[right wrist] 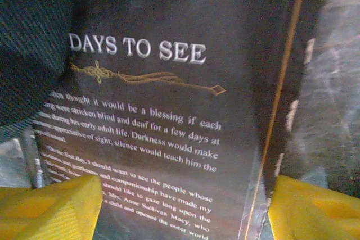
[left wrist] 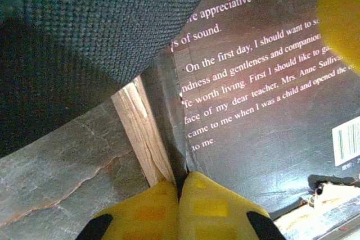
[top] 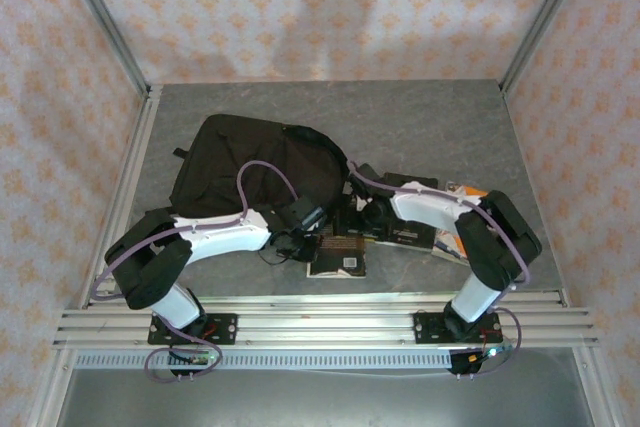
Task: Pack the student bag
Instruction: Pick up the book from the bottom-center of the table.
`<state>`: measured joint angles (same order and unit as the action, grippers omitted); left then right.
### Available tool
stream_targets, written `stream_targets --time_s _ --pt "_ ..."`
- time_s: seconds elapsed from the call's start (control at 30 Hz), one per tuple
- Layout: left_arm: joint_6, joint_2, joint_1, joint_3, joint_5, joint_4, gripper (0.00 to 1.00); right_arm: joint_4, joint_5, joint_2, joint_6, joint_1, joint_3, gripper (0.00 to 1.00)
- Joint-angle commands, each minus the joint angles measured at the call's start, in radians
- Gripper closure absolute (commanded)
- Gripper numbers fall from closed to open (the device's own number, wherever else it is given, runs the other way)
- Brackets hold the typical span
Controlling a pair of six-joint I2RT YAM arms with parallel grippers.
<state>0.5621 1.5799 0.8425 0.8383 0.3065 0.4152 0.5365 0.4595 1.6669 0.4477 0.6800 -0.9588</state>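
Note:
The student bag lies flat at the centre-left of the table; its weave also shows in the left wrist view and the right wrist view. Just in front of it lies a black book with white text on its cover. My left gripper is shut, its tips at the book's corner where the cover meets the tan page edge. Whether the cover is pinched I cannot tell. My right gripper is open, its fingers straddling the cover.
More books lie under the right arm at the right. Aluminium rails run along the front edge and the left side. Patterned walls close in the table. Bare grey table lies behind and right of the bag.

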Motion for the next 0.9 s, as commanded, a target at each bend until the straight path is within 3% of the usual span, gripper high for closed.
stream_targets --time_s 0.0,0.1,0.17,0.33,0.6,0.7,0.87 --pt "-0.019 0.013 0.009 -0.047 -0.011 0.031 0.98 0.113 -0.097 0.073 -0.051 0.080 -0.051 0.22" --pt "-0.021 -0.001 0.009 -0.058 -0.014 0.036 0.99 0.167 -0.248 0.139 -0.024 0.128 -0.087 0.19" --pt "-0.018 -0.004 0.009 -0.069 -0.009 0.029 0.99 0.137 -0.261 0.158 -0.003 0.152 -0.086 0.19" --pt "-0.011 0.020 0.009 -0.068 0.017 0.001 0.99 -0.130 0.031 0.126 0.064 0.162 -0.027 0.21" --pt "-0.022 0.035 0.009 -0.009 0.014 0.017 0.99 -0.530 0.480 -0.053 0.218 0.111 0.094 0.26" --pt "-0.048 0.027 0.008 -0.014 0.008 0.019 0.99 -0.623 0.572 -0.097 0.289 0.097 0.143 0.29" --pt "-0.041 0.002 0.008 -0.045 0.005 0.010 0.99 -0.672 0.602 -0.172 0.330 0.079 0.205 0.36"
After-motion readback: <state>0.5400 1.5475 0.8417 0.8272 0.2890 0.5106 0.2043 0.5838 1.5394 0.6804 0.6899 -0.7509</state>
